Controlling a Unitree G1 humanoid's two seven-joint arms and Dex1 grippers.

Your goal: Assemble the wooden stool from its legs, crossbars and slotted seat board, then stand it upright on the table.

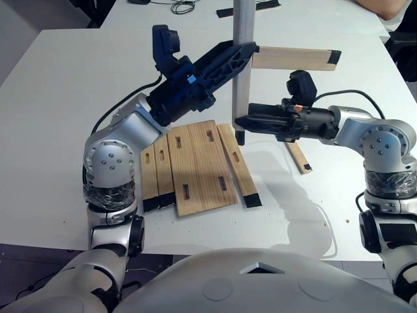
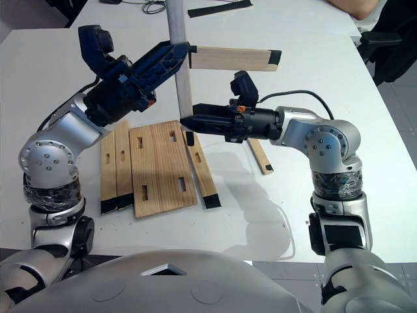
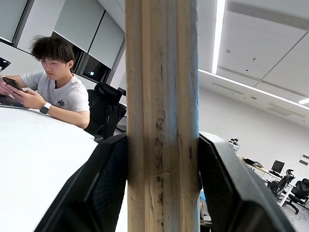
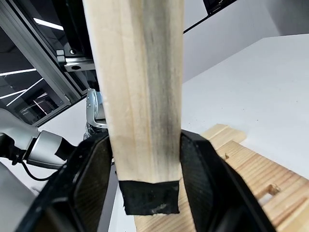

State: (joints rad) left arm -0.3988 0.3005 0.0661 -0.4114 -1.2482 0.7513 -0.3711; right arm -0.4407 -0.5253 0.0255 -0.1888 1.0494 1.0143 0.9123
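My left arm is raised over the table, elbow bent, and the left gripper [image 1: 242, 55] is clamped on the upright leg [image 1: 242, 91] high up. Its fingers [image 3: 96, 193] press both faces of the wood. My right arm comes in level from the side, and the right gripper [image 1: 241, 120] is pinched on the same leg just above its black foot, which hangs well above the white table [image 1: 65, 130].

A horizontal bar [image 1: 293, 59] meets the leg by the left gripper; I can't tell if it is joined.

The seat board [image 1: 199, 166] lies flat below, with two flat legs [image 1: 156, 176] on its left and another leg [image 1: 238, 163] on its right. A short stick [image 1: 298, 156] lies under my right forearm.
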